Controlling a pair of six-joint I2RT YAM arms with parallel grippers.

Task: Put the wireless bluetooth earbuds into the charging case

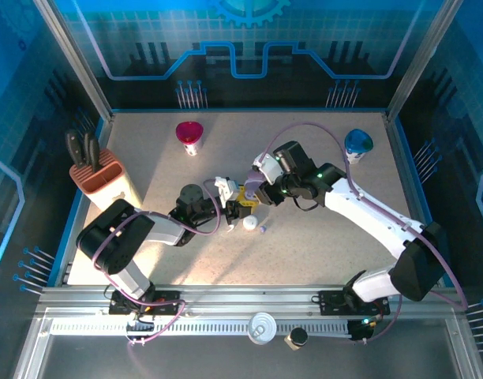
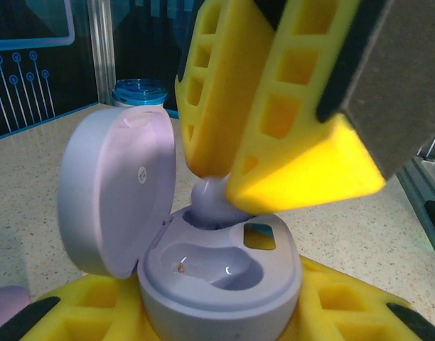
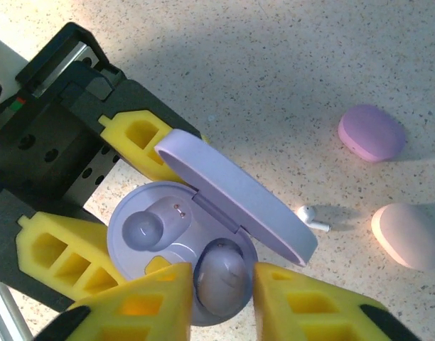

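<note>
The lavender charging case point(image 2: 224, 284) stands open with its lid point(image 2: 118, 192) swung up to the left, and my left gripper point(image 2: 217, 316) is shut on its base. One lavender earbud point(image 3: 221, 273) sits in the case's far socket. The near socket point(image 3: 150, 224) holds nothing. My right gripper point(image 3: 223, 284) hangs over the case, open, with a yellow finger on each side of that earbud and a thin gap showing. In the top view both grippers point(image 1: 243, 202) meet at mid-table. A small white earbud point(image 3: 312, 217) lies loose on the table.
A shut purple case point(image 3: 372, 132) and a shut white case point(image 3: 409, 234) lie just right of the work. A knife block point(image 1: 99, 178) stands at far left, a red cup point(image 1: 189, 134) at the back, a blue cup point(image 1: 357, 144) at back right.
</note>
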